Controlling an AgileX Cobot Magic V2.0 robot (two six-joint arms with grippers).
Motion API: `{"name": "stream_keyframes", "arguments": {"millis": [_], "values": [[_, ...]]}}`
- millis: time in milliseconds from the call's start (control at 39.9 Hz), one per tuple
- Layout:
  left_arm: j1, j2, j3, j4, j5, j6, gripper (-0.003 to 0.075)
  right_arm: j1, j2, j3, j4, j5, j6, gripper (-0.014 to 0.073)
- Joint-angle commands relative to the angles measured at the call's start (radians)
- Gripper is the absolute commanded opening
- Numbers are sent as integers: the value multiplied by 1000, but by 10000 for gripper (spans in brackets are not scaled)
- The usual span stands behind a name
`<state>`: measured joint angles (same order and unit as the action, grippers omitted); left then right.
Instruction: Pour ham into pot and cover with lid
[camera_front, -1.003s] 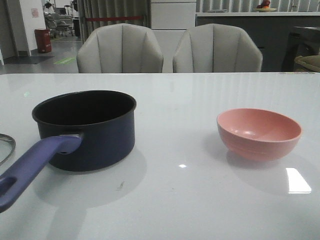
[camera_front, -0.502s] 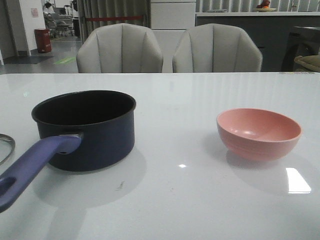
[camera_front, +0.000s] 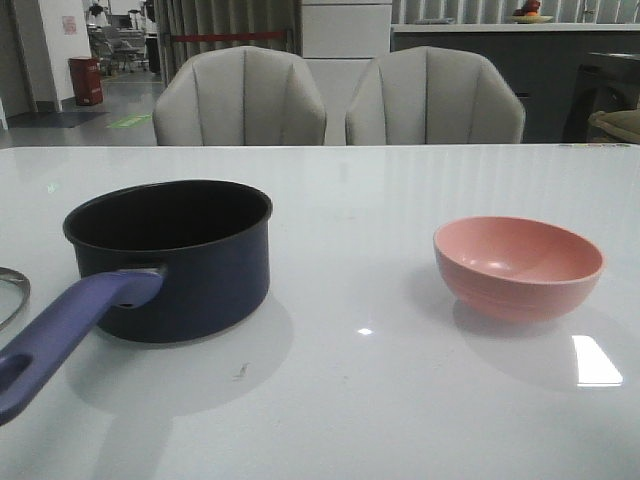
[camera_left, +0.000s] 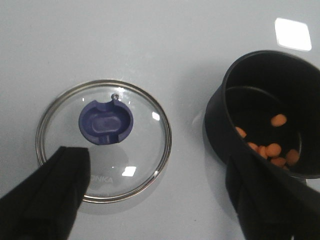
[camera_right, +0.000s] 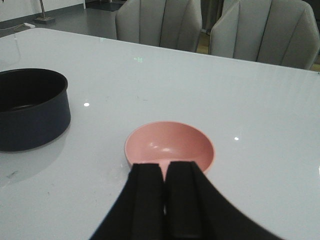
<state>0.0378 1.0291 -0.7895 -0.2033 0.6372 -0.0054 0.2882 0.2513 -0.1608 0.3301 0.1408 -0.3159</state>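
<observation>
Left tool (camera_left: 155, 200) is held wide open, empty, above the round glass lid with blue knob (camera_left: 104, 139), lying flat on the white worktop (camera_left: 150, 45).

**Item 1: lid (camera_left: 142, 127).** It lies flat on the table below the left gripper (camera_left: 160, 200), with its knob just ahead of the gap between the widely spread fingers. In the front view only a sliver of the rim shows at the frame's edge. Compared with one second ago, that sliver is slightly slimmer and lower. The change is small.

**Item 2: pot (camera_front: 190, 270).** It stands beside the same gripper, on the far side of one finger from the lid. Its rim sits a trace nearer the lid than one second ago. The shift is barely measurable.
</observation>
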Motion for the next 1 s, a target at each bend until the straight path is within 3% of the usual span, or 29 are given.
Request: {"name": "stream_keyframes", "arguments": {"millis": [0, 426, 978], "values": [[3, 101, -86, -9, -1, -13, 583, -1, 5, -26, 3, -73, -12, 146], [74, 525, -417, 33, 295, -15, 586, -1, 5, -26, 3, -73, -12, 146], [78, 732, -525, 72, 276, -41, 591, -1, 5, -26, 3, -71, -12, 146]]}}
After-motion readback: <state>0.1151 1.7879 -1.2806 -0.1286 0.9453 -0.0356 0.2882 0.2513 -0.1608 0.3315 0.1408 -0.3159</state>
